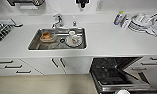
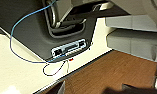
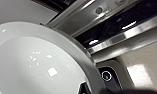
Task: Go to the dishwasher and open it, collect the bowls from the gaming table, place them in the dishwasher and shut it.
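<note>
A: Looking nearest first, what could go wrong here?

B: A white bowl (image 3: 44,65) sits right up against the right wrist camera, just beside the steel edge of the open dishwasher (image 1: 114,75). I can't tell whether the right tool (image 3: 86,89) is clamped on it, nor whether the left tool is apart or together. If the hold is loose, I'd judge the bowl could slip and drop onto the lowered door or the floor.

A: Anything else?

B: The bowl's rim is close to that steel edge, so a careless move could knock it. The door also lies flat out from under the table's front edge, near its right end. If the base rolled forward it could strike the door.

A: And the counts?

B: One white bowl close by and one dishwasher, open, dark inside with a rack. Further back is one sink (image 1: 82,46) set in the middle of the table (image 1: 114,40). It holds one orange container (image 1: 47,36), one white plate (image 1: 74,42) and one cup (image 1: 72,33). Behind it, at the table's back edge, is one tap (image 1: 57,20). At the far right corner there's one bottle (image 1: 118,18) beside a pile of white dishes (image 1: 141,21) that I can't count.
</note>
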